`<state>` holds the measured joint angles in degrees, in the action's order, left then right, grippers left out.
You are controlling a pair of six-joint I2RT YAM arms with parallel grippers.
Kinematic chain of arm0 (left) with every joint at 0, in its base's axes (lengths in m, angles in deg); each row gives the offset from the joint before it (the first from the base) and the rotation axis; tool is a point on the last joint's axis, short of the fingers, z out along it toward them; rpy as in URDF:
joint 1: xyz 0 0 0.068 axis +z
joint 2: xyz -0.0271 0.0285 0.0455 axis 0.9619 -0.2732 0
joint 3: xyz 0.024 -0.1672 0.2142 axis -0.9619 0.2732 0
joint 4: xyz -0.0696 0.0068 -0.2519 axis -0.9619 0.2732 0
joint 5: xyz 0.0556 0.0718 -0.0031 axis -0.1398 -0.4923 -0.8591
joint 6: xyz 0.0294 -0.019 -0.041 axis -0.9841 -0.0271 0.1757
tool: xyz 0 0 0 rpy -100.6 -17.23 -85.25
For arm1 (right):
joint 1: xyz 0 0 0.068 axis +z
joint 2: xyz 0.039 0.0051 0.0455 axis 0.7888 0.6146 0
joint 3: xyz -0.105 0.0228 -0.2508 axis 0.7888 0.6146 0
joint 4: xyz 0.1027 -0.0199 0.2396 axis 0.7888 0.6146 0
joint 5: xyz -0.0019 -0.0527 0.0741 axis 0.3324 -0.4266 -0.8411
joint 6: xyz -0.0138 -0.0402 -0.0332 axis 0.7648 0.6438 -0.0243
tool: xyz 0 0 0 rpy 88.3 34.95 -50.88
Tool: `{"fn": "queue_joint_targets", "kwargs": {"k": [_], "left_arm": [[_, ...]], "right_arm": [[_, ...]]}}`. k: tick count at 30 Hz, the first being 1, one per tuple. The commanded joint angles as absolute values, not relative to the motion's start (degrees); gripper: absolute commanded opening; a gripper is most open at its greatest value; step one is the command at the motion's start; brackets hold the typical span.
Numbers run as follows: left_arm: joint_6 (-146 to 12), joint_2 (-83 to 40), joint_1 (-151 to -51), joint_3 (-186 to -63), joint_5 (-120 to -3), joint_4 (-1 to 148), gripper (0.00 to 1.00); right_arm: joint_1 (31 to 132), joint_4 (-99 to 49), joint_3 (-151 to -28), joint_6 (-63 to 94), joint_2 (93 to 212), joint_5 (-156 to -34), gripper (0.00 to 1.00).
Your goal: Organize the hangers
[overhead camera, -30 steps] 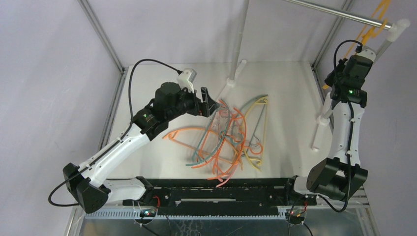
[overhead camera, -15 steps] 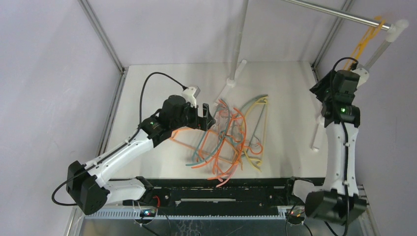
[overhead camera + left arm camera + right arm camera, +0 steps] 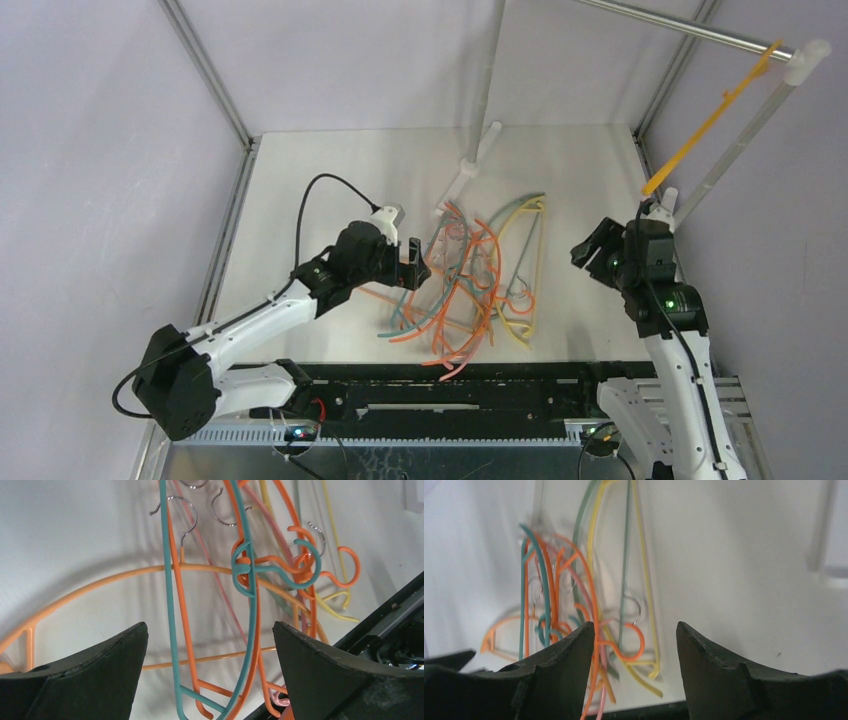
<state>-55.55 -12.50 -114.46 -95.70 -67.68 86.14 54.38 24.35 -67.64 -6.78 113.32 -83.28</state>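
This is a robotics lab test cell. A white table [image 3: 330, 170] is boxed in by plain pale panels [image 3: 100, 150] set in aluminium struts [image 3: 205, 70]. Two arms [image 3: 260, 315] are bolted to a black rail [image 3: 450, 395] at the table's near edge, with loose black cables [image 3: 310, 200] and a green status light [image 3: 668, 303]. Just ahead of the left end effector [image 3: 418, 262] lies a tangle of coloured plastic hangers [image 3: 470, 285]. Above and beyond the right end effector [image 3: 597, 250], a steel rod [image 3: 680, 22] on white poles [image 3: 735, 140] carries one orange-yellow hanger [image 3: 710, 125].
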Motion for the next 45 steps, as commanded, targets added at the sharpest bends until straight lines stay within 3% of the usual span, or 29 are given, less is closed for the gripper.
{"fn": "queue_joint_targets", "kwargs": {"k": [1,6,10,14,18,38,45], "left_arm": [[-53.8,-12.9,-114.7,-93.2,-68.8,81.0,1.00],[-53.3,-14.6,-116.1,-89.7,-69.9,80.9,0.96],[-53.5,-16.2,-117.3,-86.9,-69.7,80.0,0.83],[-53.8,-16.8,-118.4,-86.9,-70.0,80.0,0.79],[-54.0,-16.4,-118.7,-88.2,-70.6,80.9,0.73],[-58.6,-19.9,-121.1,-90.5,-74.8,82.6,0.65],[-60.3,-16.0,-121.3,-93.8,-73.3,85.7,0.53]], "right_arm": [[59.1,26.1,-65.9,-8.1,111.6,-88.5,0.70],[70.7,25.8,-66.4,-8.8,113.7,-86.0,0.70],[79.9,25.4,-67.2,-10.8,115.8,-82.0,0.69],[84.5,23.9,-67.4,-11.8,117.8,-80.2,0.70],[84.8,22.4,-67.4,-11.7,119.0,-81.2,0.69],[84.8,21.3,-67.7,-9.7,122.0,-82.6,0.68],[84.8,21.6,-67.4,-9.2,122.1,-81.7,0.68]]}}
